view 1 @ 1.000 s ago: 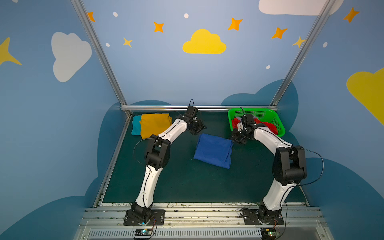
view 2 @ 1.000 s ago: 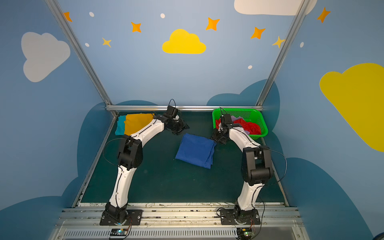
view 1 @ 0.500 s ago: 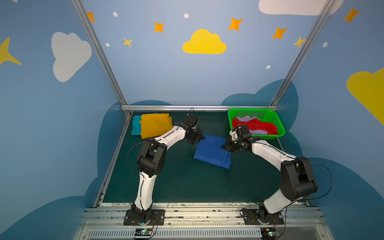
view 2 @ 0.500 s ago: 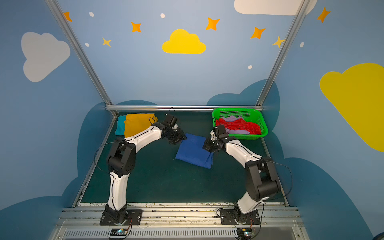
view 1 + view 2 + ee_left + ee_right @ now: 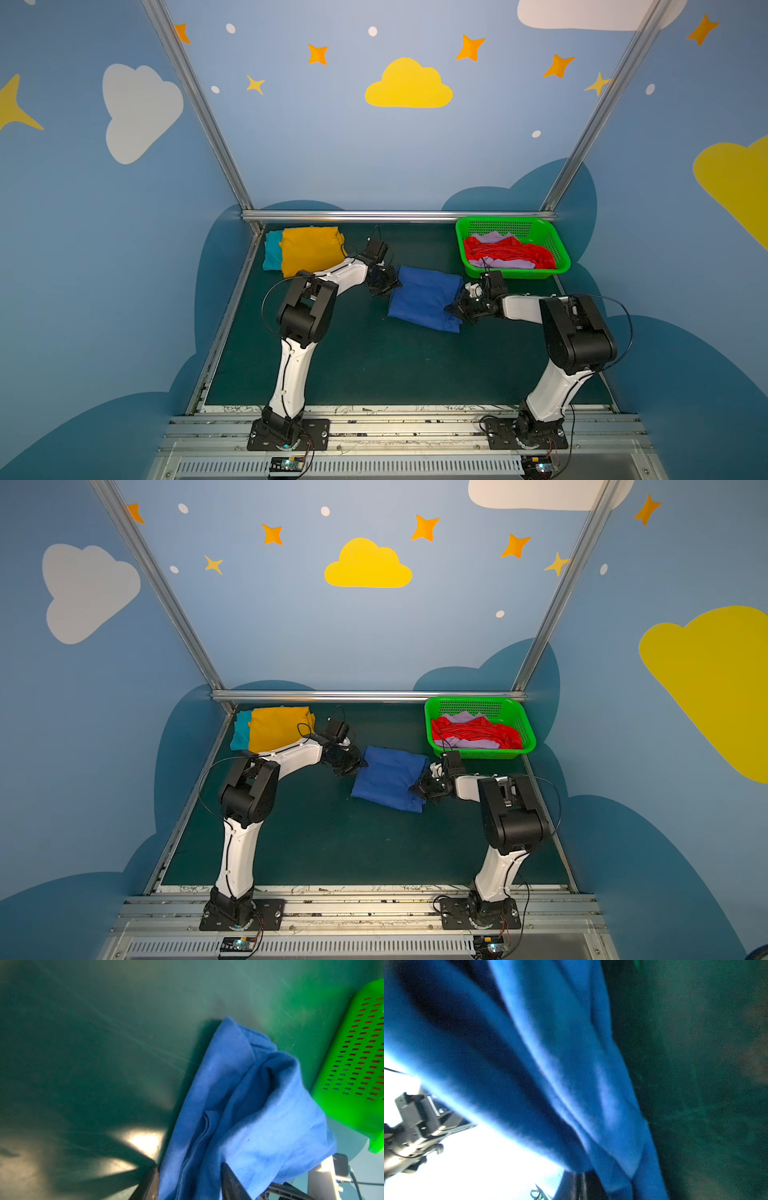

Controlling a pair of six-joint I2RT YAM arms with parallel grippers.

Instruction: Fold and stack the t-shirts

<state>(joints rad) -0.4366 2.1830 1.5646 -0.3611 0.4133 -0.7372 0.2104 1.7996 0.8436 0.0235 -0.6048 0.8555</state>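
Left wrist view | blue t-shirt (image 5: 249, 1115) lay folded on the surface (image 5: 374, 365), soft, floppy | your left claw (image 5: 189, 1165) straddled one edge, grip unclear | right claw (image 5: 454, 308) pinched opposite edge | safest hold looked all layers together

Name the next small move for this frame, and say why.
Probably close the left gripper firmly on the blue t-shirt before any lift. The right gripper is shut on its opposite edge, while the left jaws straddle the cloth without a clear pinch. Lifting one-sided would likely spoil the fold.
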